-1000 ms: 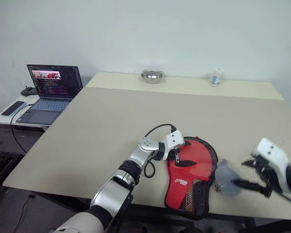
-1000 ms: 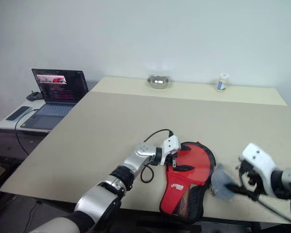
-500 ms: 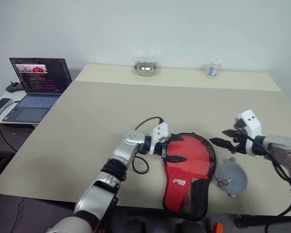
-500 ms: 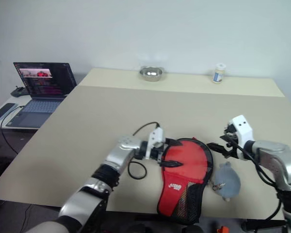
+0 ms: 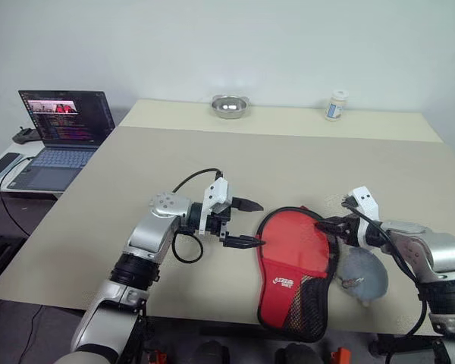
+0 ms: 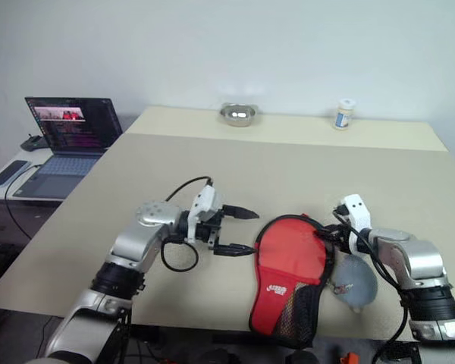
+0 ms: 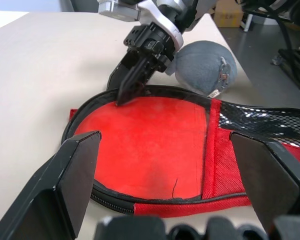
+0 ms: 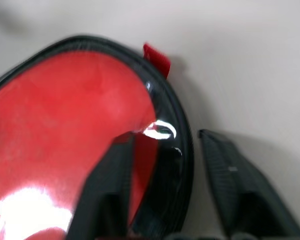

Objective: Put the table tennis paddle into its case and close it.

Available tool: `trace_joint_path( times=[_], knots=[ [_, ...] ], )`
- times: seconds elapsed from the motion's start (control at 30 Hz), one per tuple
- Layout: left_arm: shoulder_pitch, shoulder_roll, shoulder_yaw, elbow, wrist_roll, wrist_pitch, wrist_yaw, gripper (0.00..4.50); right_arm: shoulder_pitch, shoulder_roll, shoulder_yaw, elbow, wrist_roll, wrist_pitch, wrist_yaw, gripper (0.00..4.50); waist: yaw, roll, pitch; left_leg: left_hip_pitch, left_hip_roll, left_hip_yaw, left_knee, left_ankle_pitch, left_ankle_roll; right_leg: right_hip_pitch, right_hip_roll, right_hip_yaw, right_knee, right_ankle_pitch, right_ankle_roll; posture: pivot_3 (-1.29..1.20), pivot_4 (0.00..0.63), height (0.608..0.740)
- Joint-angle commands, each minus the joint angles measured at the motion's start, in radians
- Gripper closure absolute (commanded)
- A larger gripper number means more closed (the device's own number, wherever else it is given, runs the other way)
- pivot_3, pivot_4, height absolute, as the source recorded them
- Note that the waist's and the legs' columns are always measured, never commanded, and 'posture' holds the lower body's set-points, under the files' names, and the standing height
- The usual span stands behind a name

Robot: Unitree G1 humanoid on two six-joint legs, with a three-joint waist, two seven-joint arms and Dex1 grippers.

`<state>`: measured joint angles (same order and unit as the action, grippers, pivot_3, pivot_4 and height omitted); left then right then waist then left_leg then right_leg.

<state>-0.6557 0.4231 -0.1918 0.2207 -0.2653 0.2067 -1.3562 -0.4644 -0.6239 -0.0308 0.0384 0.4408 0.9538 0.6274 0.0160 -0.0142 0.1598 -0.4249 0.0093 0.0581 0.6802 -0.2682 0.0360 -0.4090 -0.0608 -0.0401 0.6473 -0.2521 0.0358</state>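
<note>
The case (image 5: 292,262) lies flat near the table's front edge, red side up, with its black mesh pocket toward me. The paddle is hidden. My left gripper (image 5: 246,222) hovers just left of the case, open wide, pointing at its round end; in the left wrist view its two fingers (image 7: 75,170) frame the case (image 7: 150,135). My right gripper (image 5: 327,225) sits at the case's upper right rim. There the fingers straddle the black edging (image 8: 175,135), one on the red face and one outside it. The left wrist view shows the right gripper (image 7: 132,90) narrowing around that rim.
A grey plush toy (image 5: 362,274) lies right of the case, under my right arm. At the table's far edge stand a metal bowl (image 5: 230,105) and a white bottle (image 5: 334,105). An open laptop (image 5: 61,125) sits on a side desk at the left.
My left gripper drew back to the left off the case and rose, still open. My right gripper came down and left onto the case's rim and is narrowing around it.
</note>
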Motion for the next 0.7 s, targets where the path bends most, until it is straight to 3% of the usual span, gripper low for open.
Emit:
trace_joint_path(
  times=[0.03,0.1,0.7],
  knots=[
    [0.002,0.007,-0.002,-0.021,0.001,-0.034,0.007,0.0,-0.043,-0.006,0.03,0.046,-0.036,-0.03,0.019,3.86,-0.002,0.0,0.0,0.0,0.0,0.0,0.0,0.0,0.0,0.0,0.001,0.0,0.0,0.0,0.0,0.0,0.15,0.74],
    [0.006,0.009,-0.003,-0.021,0.001,-0.038,0.008,0.0,-0.066,-0.005,0.054,0.065,-0.057,-0.05,0.032,4.48,-0.005,0.0,0.0,0.001,0.001,0.0,0.0,0.0,0.0,0.0,0.001,0.001,0.0,0.0,0.0,0.0,0.15,0.74],
    [0.016,0.007,-0.026,-0.029,0.006,-0.049,0.026,0.0,-0.297,0.122,0.154,0.225,-0.189,-0.2,0.067,4.48,-0.03,0.0,0.001,0.008,0.004,0.002,-0.001,0.004,-0.004,0.002,0.005,0.004,0.005,0.003,-0.004,0.0,0.15,0.74]
  ],
)
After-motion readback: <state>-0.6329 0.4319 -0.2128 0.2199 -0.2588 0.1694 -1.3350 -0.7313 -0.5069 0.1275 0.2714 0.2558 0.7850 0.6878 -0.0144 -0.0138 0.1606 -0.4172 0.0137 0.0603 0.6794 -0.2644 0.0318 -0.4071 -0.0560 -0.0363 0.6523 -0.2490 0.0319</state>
